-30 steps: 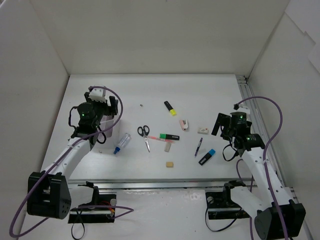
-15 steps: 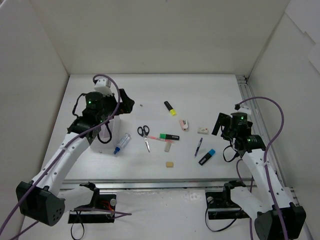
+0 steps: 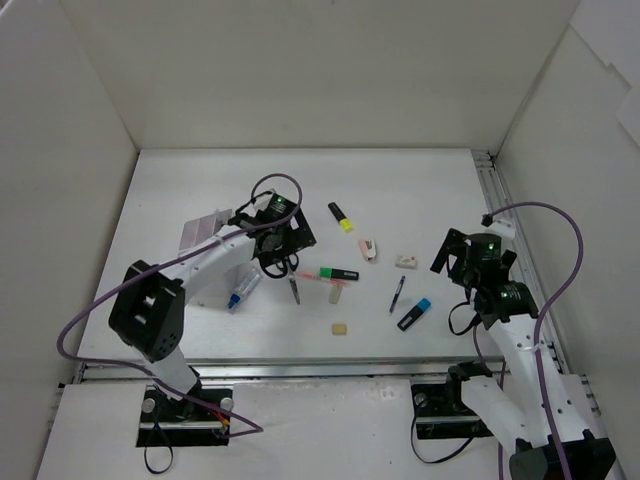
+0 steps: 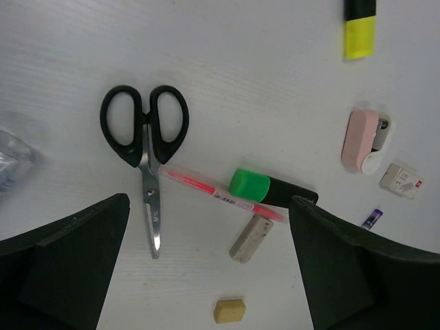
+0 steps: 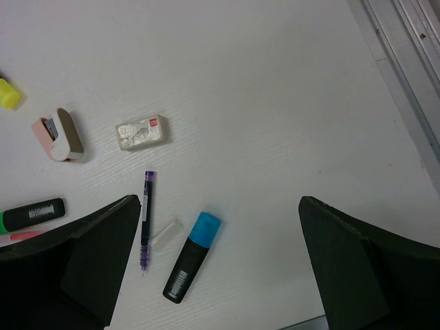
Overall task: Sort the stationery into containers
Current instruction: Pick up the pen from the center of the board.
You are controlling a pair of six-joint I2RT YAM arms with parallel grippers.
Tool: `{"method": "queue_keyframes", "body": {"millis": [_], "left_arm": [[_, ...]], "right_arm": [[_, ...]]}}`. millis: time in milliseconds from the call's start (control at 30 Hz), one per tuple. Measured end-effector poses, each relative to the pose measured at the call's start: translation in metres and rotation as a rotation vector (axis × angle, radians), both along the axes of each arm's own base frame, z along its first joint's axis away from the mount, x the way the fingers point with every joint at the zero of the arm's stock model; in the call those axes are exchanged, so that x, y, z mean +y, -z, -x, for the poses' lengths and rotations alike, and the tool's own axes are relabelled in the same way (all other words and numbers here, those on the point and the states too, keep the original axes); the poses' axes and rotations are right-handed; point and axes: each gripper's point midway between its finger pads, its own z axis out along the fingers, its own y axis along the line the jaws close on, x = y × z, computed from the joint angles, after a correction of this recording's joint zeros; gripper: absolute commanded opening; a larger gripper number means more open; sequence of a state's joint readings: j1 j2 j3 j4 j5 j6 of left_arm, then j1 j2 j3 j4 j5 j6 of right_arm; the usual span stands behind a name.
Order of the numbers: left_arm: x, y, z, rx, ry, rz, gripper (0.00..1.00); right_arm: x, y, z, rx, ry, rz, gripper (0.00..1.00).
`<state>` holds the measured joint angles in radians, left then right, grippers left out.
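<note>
Scissors (image 4: 144, 148) next, seemingly — swung left gripper (image 4: 206, 206) off the box (image 3: 205, 228) at the table's left, drop-off there apparently done, and over them, lying flat beside the green highlighter (image 4: 275, 192), jaws wide and empty — right gripper (image 5: 216, 206) likewise spread, held nothing.

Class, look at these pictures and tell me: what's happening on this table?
Two robot arms are sorting stationery. The left gripper hovers open above the scissors; the right gripper hangs open near the blue highlighter and pen. Neither holds anything, and these items lie loose on the table.
</note>
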<state>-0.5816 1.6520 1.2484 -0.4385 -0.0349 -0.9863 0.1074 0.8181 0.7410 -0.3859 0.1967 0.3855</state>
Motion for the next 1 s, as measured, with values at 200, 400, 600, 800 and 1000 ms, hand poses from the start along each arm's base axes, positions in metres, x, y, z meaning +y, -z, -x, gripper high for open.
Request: {"method": "queue_keyframes", "body": {"millis": [200, 400, 600, 800, 1000], "left_arm": [[-0.048, 0.014, 0.004, 0.097, -0.090, 0.015, 0.88], [-0.048, 0.024, 0.023, 0.178, -0.265, 0.033, 0.83], [-0.034, 0.039, 0.026, 0.215, -0.427, 0.030, 0.81], [-0.039, 0.055, 0.017, 0.246, -0.520, 0.034, 0.73], [-0.031, 0.067, 0.022, 0.264, -0.598, 0.027, 0.59]], "right_arm": [[-0.006, -0.002, 0.007, -0.019, 0.037, 0.008, 0.98], [-0.006, 0.000, 0.010, -0.015, 0.041, 0.000, 0.98], [-0.001, 0.008, 0.008, 0.020, 0.022, -0.013, 0.98], [0.002, 0.010, 0.008, 0.029, 0.012, -0.024, 0.98], [0.007, 0.010, 0.008, 0.029, -0.009, -0.042, 0.98]]}}
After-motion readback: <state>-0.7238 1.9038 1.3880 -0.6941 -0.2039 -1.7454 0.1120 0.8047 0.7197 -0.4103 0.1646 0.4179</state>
